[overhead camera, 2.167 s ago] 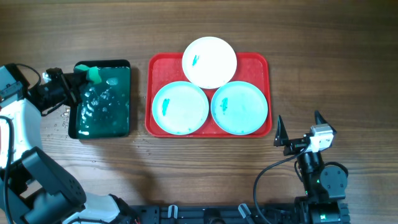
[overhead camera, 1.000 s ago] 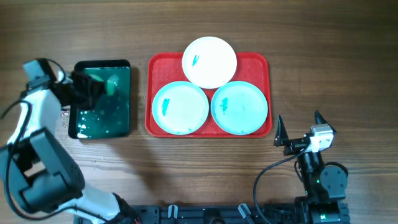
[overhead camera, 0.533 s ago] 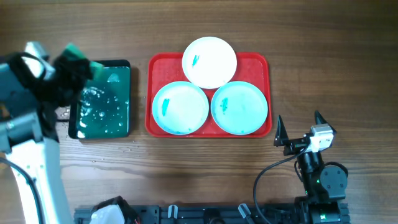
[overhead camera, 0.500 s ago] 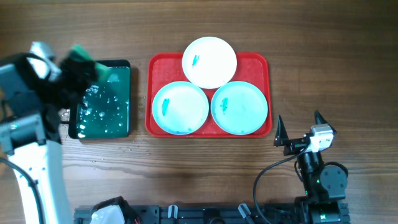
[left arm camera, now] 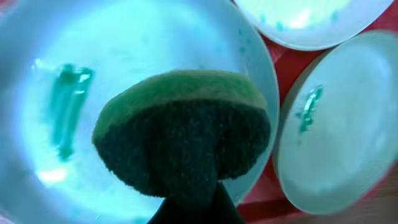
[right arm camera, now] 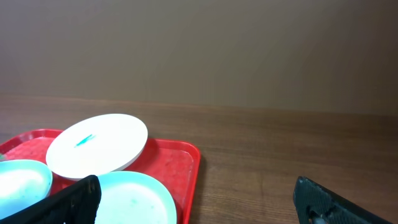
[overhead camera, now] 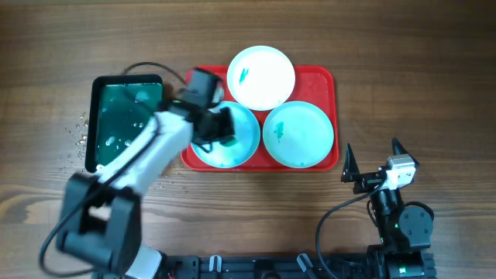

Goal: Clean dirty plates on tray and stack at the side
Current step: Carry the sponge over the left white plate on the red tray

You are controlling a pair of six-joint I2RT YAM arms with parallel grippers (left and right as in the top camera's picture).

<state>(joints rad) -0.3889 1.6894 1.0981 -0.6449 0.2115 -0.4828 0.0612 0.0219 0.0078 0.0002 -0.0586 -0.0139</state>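
at the far left a small dark green tray (overhead camera: pixel 94 116) holds a shallow pool of liquid, with droplets (overhead camera: pixel 77 141) on the wooden surface (overhead camera: pixel 434 62) beside it. next, the left gripper (overhead camera: pixel 217 128) has its jaws pinching a green sponge (left arm camera: pixel 186 137) over the left blue plate (left arm camera: pixel 124 50), near a teal smear; whether the sponge touches the plate cannot be told. likely risk: a hard scrub could slide this plate and jolt the white plate (overhead camera: pixel 261 77), which seems to rest partly over the tray's rim, and a wet sponge may drip. the red tray (overhead camera: pixel 329 77) holds all three plates: the left blue one, the white one at the back overhanging the rim, and the right blue plate (overhead camera: pixel 298 134), each smeared. far right, the right gripper (overhead camera: pixel 372 147) hangs over bare surface, jaws spread.
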